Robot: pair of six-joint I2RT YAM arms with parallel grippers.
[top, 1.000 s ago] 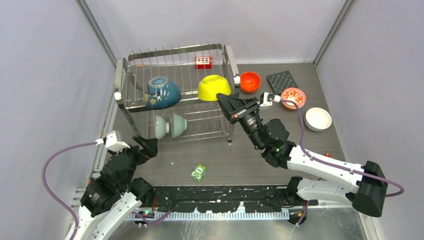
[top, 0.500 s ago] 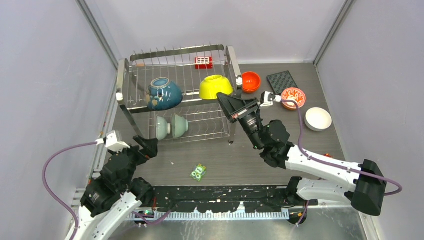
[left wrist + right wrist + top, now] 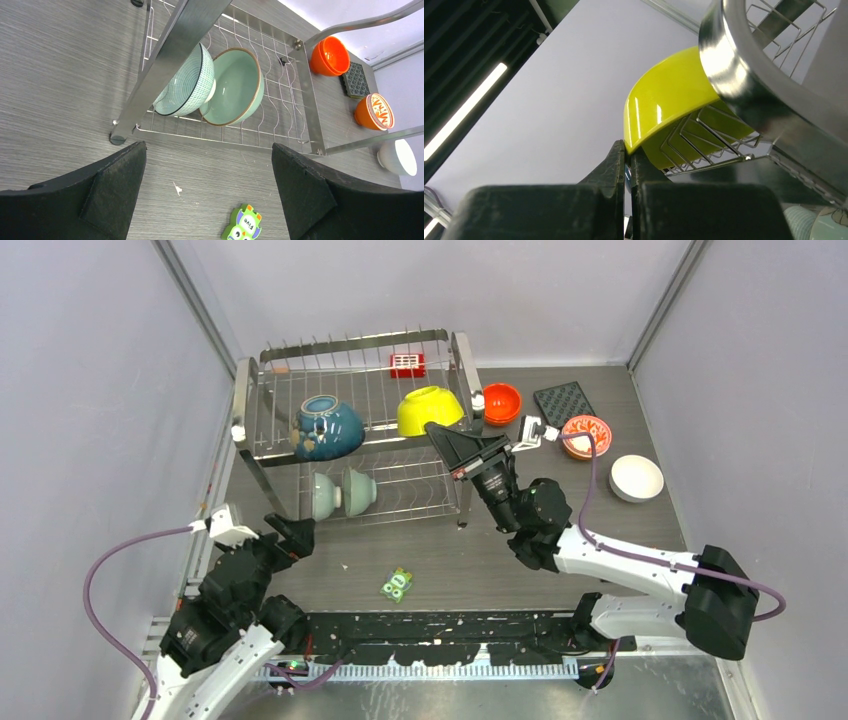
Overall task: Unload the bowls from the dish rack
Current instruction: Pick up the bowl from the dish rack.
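My right claw [image 3: 433, 428] has nudged in and clamped onto the rim of the glossy yellow-green round bowl [image 3: 430, 408], which sits tipped on the top tier of the shiny steel wire dish rack [image 3: 240, 395]. My left claw [image 3: 207, 150] hangs spread wide, holding nothing.

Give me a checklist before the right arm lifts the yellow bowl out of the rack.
1. Right gripper jaws shut on yellow bowl rim: ok.
2. Bowl free of dish rack wires: not ok, resting on upper tier.
3. Clearance from the frame tube beside it: cannot tell.
4. Left gripper open, holding nothing: ok.
5. Bare table near white bowl for set-down: ok.
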